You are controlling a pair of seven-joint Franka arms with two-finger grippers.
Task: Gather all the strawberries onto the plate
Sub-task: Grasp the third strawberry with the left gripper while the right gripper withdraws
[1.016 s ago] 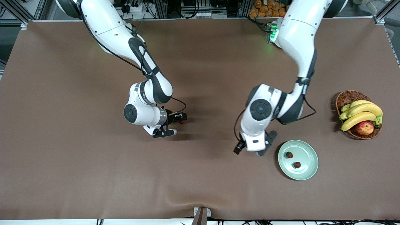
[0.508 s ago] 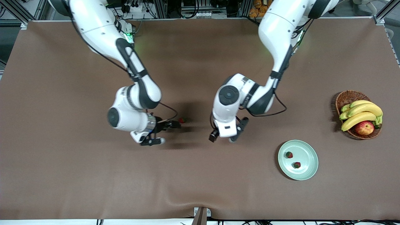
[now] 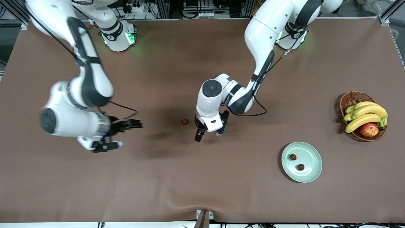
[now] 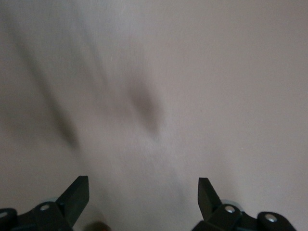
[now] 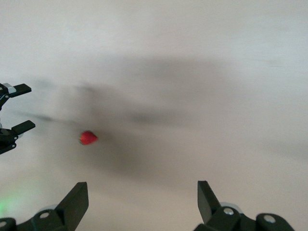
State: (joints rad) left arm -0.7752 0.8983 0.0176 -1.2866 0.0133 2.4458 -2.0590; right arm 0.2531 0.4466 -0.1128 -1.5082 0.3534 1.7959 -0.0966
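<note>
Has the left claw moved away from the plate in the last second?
Yes. The left claw has left the plate and now hangs open beside the loose strawberry, on the side toward the plate.

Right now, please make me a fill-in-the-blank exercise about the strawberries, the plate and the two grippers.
1. The mint-green plate holds ____ strawberries.
2. The loose strawberry lies on the ____, beside the left gripper.
3. The fingers of the right gripper are ____ and hold nothing.
4. The wicker basket holds bananas and one ____.

Missing words: two; table; open; apple
</note>
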